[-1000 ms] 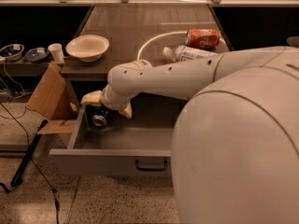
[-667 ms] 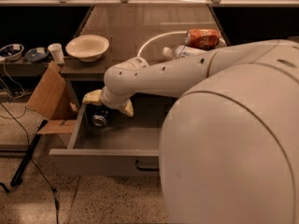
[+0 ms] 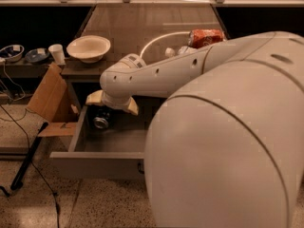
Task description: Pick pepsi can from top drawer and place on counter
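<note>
The top drawer [image 3: 95, 165] is pulled open below the counter [image 3: 142, 23]. The pepsi can [image 3: 100, 122], dark with a silver top, sits in the drawer's back left corner. My white arm reaches from the right down into the drawer. My gripper [image 3: 108, 113] is right above the can. Its cream fingers [image 3: 130, 106] are spread wide on either side of the can, so it is open. The can's lower part is hidden in shadow.
A white bowl [image 3: 88, 48] stands at the counter's front left. A red-orange can [image 3: 205, 37] and a clear bottle [image 3: 176, 52] lie near the white curved line. A cardboard flap [image 3: 50, 96] leans beside the drawer's left wall. A cup [image 3: 57, 53] and small bowls [image 3: 35, 55] sit further left.
My arm has swung slightly left and its upper part fills more of the view. The gripper stays over the can, which has not moved.
</note>
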